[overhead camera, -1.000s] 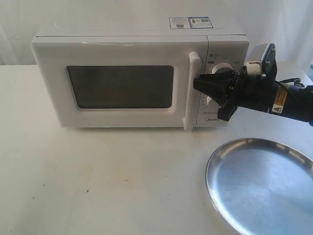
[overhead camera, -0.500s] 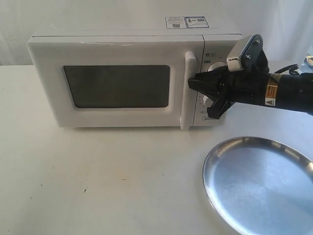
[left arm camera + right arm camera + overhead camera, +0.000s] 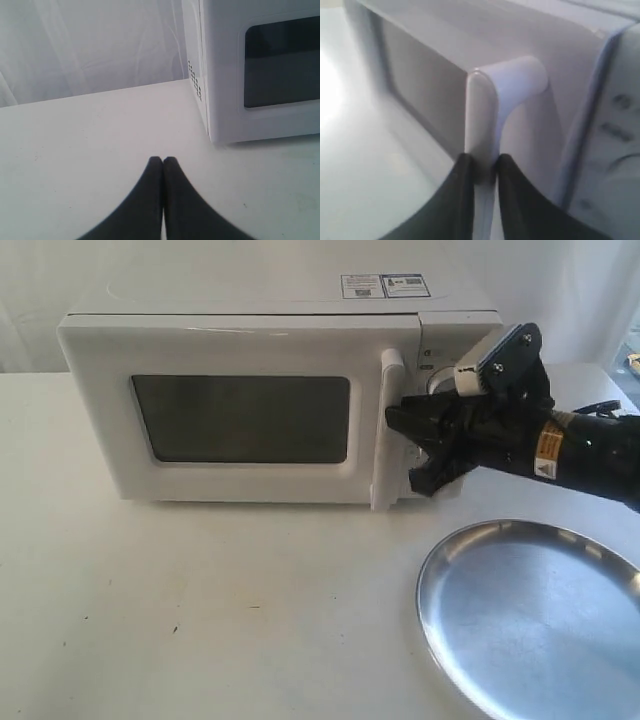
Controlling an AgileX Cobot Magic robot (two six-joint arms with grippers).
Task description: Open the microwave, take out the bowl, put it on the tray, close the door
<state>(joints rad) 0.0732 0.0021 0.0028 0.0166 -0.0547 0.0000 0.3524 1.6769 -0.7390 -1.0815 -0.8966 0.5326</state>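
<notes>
The white microwave stands at the back of the table, and its door with the dark window looks slightly ajar on the handle side. My right gripper reaches in from the right and is shut on the vertical white bar handle. The right wrist view shows the handle pinched between both fingers of this gripper. My left gripper is shut and empty, low over the table beside the microwave's left corner. The silver tray lies front right. The bowl is hidden.
The right arm stretches across in front of the control panel, covering most of the dials. A white curtain hangs behind the table. Bare white tabletop spreads in front of the microwave.
My right gripper has stayed on the door handle. The door's handle side now stands slightly out from the body.
</notes>
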